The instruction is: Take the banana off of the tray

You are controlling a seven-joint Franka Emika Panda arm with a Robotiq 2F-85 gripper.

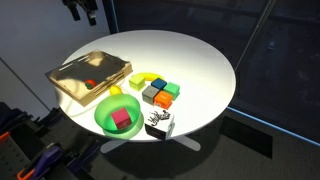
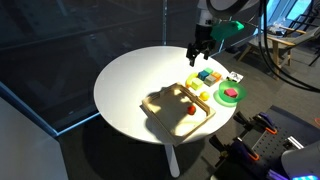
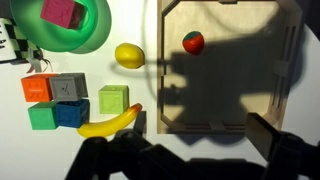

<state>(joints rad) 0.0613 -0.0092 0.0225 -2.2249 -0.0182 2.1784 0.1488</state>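
The yellow banana [image 3: 110,122] lies on the white table, outside the wooden tray [image 3: 290,70] and just off its edge, beside the coloured blocks [image 3: 70,100]. It also shows in an exterior view [image 1: 140,79]. Inside the tray lies a small red object [image 3: 193,41]. My gripper [image 3: 200,138] is open and empty. It hangs high above the table [image 1: 82,10], over the tray's edge, and its shadow falls across the tray.
A lemon [image 3: 129,55] lies between the tray and a green bowl [image 3: 95,30] holding a pink cube [image 3: 62,12]. A black-and-white patterned block [image 1: 160,124] stands near the table's front edge. The round table [image 2: 130,80] has bare room beyond the tray.
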